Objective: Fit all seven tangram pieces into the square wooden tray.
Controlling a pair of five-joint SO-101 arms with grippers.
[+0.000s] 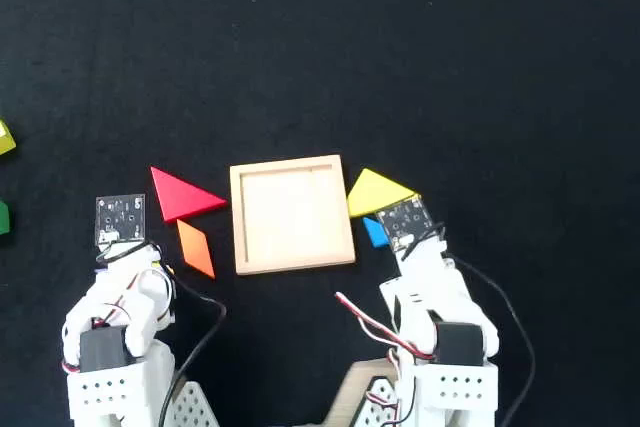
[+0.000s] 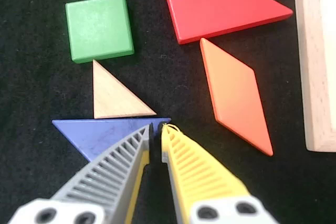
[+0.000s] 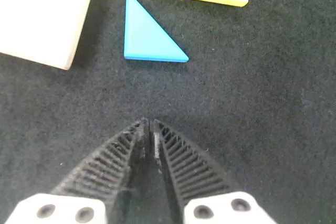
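The left pincer is closed, its tips over the edge of the dark blue triangle. The right pincer, also closed, hangs near the light blue triangle, just right of the empty tray. Each should open wide before descending, then straddle its piece squarely.

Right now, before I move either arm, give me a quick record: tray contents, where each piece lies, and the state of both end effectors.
tray: empty, no piece inside
left of tray: red triangle, orange parallelogram, green square, plain wooden triangle, dark blue triangle
right of tray: yellow triangle, light blue triangle
left end effector: shut, tips at the dark blue triangle's edge
right end effector: shut, over bare black cloth, short of the light blue triangle
pieces placed: none of seven
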